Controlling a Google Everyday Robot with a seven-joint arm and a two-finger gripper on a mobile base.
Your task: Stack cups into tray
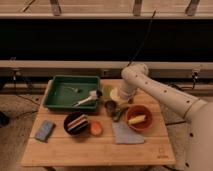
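The dark-green tray (56, 95) sits at the table's back left with a white utensil (87, 100) lying in it. Two cups stand just right of the tray: a pale green cup (106, 91) and a dark grey cup (110, 106) in front of it. My white arm reaches in from the right, and the gripper (122, 101) hangs low over the table, right beside the dark grey cup.
An orange bowl (137, 116) holding a yellow item stands right of the cups. A green object (119, 114) lies beside it. A black bowl with cake (76, 122), an orange fruit (96, 129), a blue sponge (45, 130) and a grey cloth (127, 134) lie along the front.
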